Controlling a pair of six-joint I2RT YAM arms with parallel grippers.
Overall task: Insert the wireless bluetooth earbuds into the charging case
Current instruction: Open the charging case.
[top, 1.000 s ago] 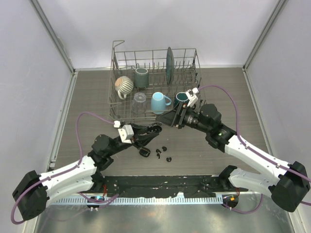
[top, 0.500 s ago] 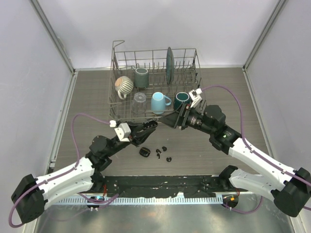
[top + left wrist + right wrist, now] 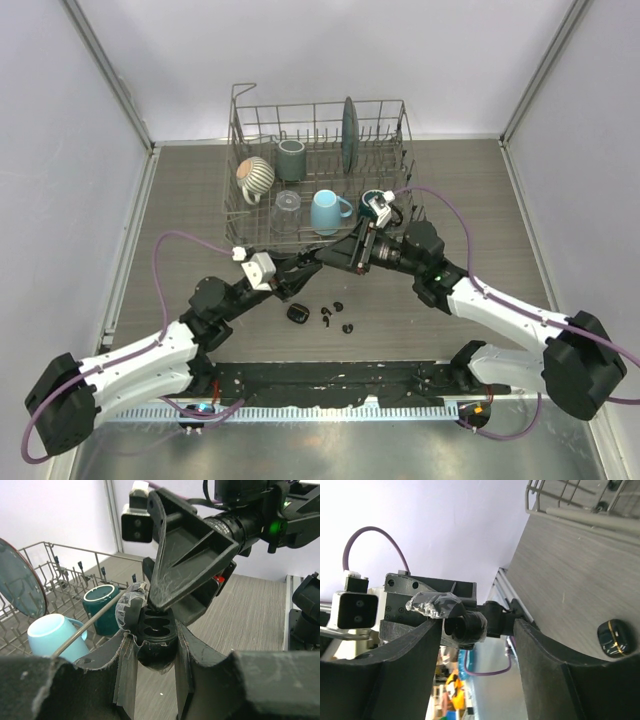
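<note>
The left arm is reaching from the near left corner toward the middle of the worktop [image 3: 190, 200]. The left tool [image 3: 155, 652] is clenched on the open charging case [image 3: 157, 630] and is holding it off the surface, with its two wells facing the right tool. Behind the arms, the dish rack [image 3: 240, 130] is standing at the far side. From left to right it is carrying a striped mug [image 3: 256, 174], a grey mug [image 3: 291, 158], a clear glass [image 3: 286, 212], a light-blue mug [image 3: 326, 211], an upright plate [image 3: 348, 134] and a teal mug [image 3: 372, 203]. Below the left tool, a second, closed black case [image 3: 296, 313] is lying on the worktop. Just to its right, the loose earbuds [image 3: 347, 327] are lying on the worktop in a small scatter, apart from both tools and from the held case. The right tool [image 3: 337, 258] is meeting the left tool tip to tip in front of the rack. Its fingers [image 3: 405, 670] are standing released and well apart. In the right wrist view they are framing the held case on either side. In the left wrist view one finger is ending right at the case's rim, though whether it is touching cannot be told. The right arm is running back to the near right corner.
</note>
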